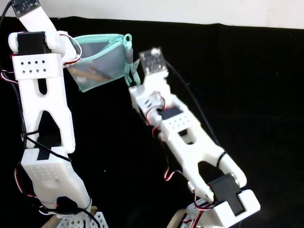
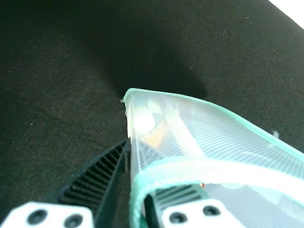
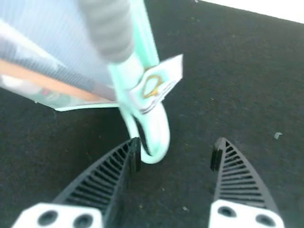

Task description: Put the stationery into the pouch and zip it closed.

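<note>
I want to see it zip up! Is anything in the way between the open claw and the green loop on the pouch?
Nothing visible is in the way. The right gripper is open, and the green loop on the pouch hangs right beside one of its fingers.

Pouch [image 1: 97, 61], upper left of frame: clear w/ fine stripe pattern, mint-green trim. Stationery [image 1: 92, 72] inside: orange-brown. Zip pull [image 3: 107, 28] grey; loop [image 3: 151, 158] mint; tag [image 3: 159, 85] wht w/ gold mark. Table [image 1: 247, 71] blk. Right gripper [image 3: 178, 142]: blk ribbed fingers, wht base.
</note>
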Controlling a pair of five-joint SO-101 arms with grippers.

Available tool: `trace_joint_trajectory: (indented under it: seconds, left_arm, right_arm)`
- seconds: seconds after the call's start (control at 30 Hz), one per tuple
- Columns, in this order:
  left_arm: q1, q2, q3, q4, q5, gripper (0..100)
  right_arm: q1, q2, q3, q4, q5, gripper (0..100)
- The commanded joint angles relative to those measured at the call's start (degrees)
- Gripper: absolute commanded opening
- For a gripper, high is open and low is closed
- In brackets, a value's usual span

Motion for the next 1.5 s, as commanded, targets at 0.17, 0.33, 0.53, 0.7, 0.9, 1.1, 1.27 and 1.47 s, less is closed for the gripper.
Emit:
trace_joint_trajectory:
  seconds: [0.17,0.33,0.53,0.7,0.9,1.1,1.27,1.47]
  left_arm:
    - [-0.9,1.0,0.1,-1.0,-0.4,1]
    - [-0.9,1.0,0.1,-1.7,-0.4,1]
    - [-0.9,1.0,0.1,-1.7,-0.4,1]
    - [-0.9,1.0,0.1,-1.7,-0.4,1]
    - [-0.9,1.0,0.1,-1.7,-0.4,1]
    - [-0.9,1.0,0.1,-1.7,-0.4,1]
    - [-0.9,1.0,0.1,-1.7,-0.4,1]
    - [-0.9,1.0,0.1,-1.7,-0.4,1]
  right_arm:
    - [-2.9,-0.3,7.7,-20.3,-0.5,24.5]
    - [-2.5,-0.1,8.1,-24.4,-0.5,24.2]
    - [-2.5,0.0,8.1,-24.4,-0.5,24.2]
    - [-0.7,2.3,7.6,-24.4,-0.6,24.2]
    - [-0.2,6.5,7.4,-29.5,-0.6,24.2]
    - [0.0,10.0,7.4,-39.4,-0.4,24.2]
    - [0.7,12.1,7.4,-41.1,3.8,24.2]
    - [2.9,14.6,4.4,-45.1,4.3,24.2]
